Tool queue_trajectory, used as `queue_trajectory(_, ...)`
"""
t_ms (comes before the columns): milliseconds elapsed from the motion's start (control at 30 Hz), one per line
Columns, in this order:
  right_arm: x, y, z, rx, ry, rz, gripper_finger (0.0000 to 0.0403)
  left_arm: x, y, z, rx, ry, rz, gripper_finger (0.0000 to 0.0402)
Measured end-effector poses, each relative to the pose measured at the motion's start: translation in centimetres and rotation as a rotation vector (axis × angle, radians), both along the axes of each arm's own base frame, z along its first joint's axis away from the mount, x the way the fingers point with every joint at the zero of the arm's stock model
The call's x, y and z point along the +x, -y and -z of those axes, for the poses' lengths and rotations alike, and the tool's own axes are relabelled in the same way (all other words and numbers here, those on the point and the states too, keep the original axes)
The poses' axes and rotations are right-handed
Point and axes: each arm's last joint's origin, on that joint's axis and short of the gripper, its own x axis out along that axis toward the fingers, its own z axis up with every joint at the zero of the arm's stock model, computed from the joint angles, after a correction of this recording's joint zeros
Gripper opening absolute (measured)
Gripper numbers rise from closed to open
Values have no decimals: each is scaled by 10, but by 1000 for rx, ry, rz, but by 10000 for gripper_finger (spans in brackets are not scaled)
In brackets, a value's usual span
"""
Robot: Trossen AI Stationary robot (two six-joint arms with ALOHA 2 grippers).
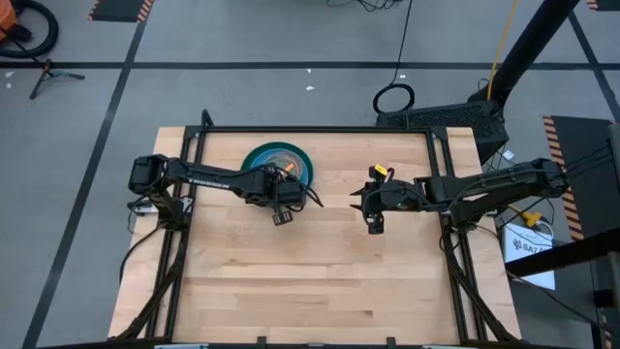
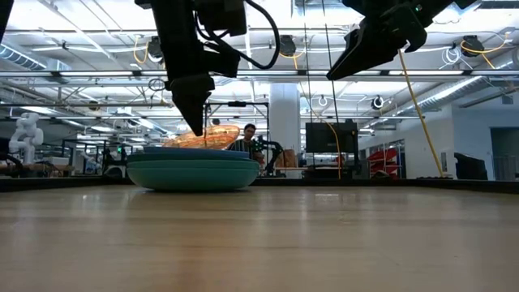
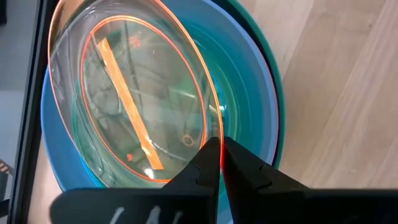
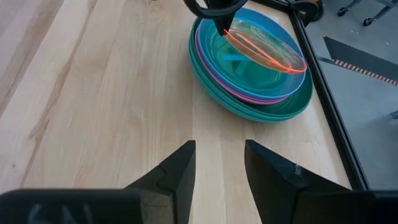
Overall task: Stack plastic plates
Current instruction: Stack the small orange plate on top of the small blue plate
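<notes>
1. A small orange plate (image 4: 264, 45), clear enough for the plates beneath to show through it, is held tilted over the stack of plates (image 4: 249, 74), its raised edge nearest the left gripper (image 3: 221, 155).
2. The stack sits at the far side of the bench (image 1: 320, 271), left of centre: a blue plate (image 3: 249, 87) on top, a magenta plate (image 4: 205, 68) under it, teal plates (image 2: 193, 174) at the bottom.
3. The left gripper is closed on the rim of the orange plate, fingertips pinched tight with the edge between them.
4. The step in hand is judged to be the setting down of this plate. It would best be lowered until its far edge rests inside the blue plate, levelled and centred, and only then let go; released while tilted, it could slide or land askew.
5. The right gripper (image 4: 219, 165) hovers above bare bench to the right of the stack, well apart from it, with fingers parted and nothing held.
6. Nothing lies between plate and stack. The dark bench frame (image 4: 326, 99) runs just beside the stack, and a person (image 2: 249, 139) is seen far behind in the room.
</notes>
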Motion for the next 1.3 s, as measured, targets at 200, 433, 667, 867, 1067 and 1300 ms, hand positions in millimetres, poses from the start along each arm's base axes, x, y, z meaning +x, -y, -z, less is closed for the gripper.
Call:
queue_trajectory(200, 0, 0, 0, 0, 0, 0, 132, 0, 2, 0, -5, 4, -1, 25)
queue_trajectory(433, 0, 0, 0, 0, 0, 0, 132, 0, 3, 0, -24, 5, 3, 26)
queue_trajectory(667, 0, 0, 0, 0, 0, 0, 132, 0, 3, 0, -26, 5, 1, 27)
queue_trajectory(867, 0, 0, 0, 0, 0, 0, 132, 0, 3, 0, -31, 13, -18, 27)
queue_trajectory(1067, 0, 0, 0, 0, 0, 0, 132, 0, 3, 0, -31, 15, -22, 27)
queue_trajectory(1300, 0, 0, 0, 0, 0, 0, 132, 0, 3, 0, -56, 18, -29, 27)
